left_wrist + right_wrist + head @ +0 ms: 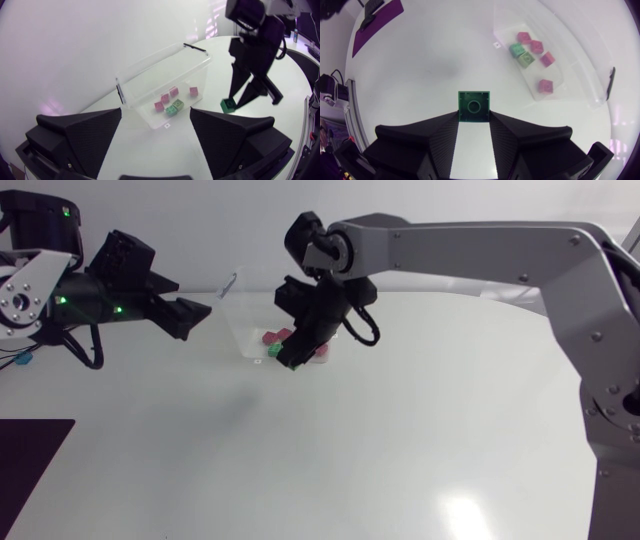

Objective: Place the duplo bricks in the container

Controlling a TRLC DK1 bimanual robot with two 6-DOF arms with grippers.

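Note:
A clear plastic container [240, 320] stands at the table's back middle. It holds several pink bricks [173, 91] and two green ones [171, 111]. My right gripper [288, 360] points down just outside the container's near wall, shut on a dark green duplo brick [474, 106]. That brick [228, 104] hangs well above the table between the two black fingers. The container [570, 70] lies ahead and to the side of that gripper. My left gripper [190, 315] hovers beside the container's left end, open with nothing in it, and its fingers [85, 130] frame the container [150, 75].
A dark mat [30, 470] covers the table's front left corner. A small white scrap [167, 126] lies on the table by the container's corner. Black clips [195, 48] sit on the container's rim.

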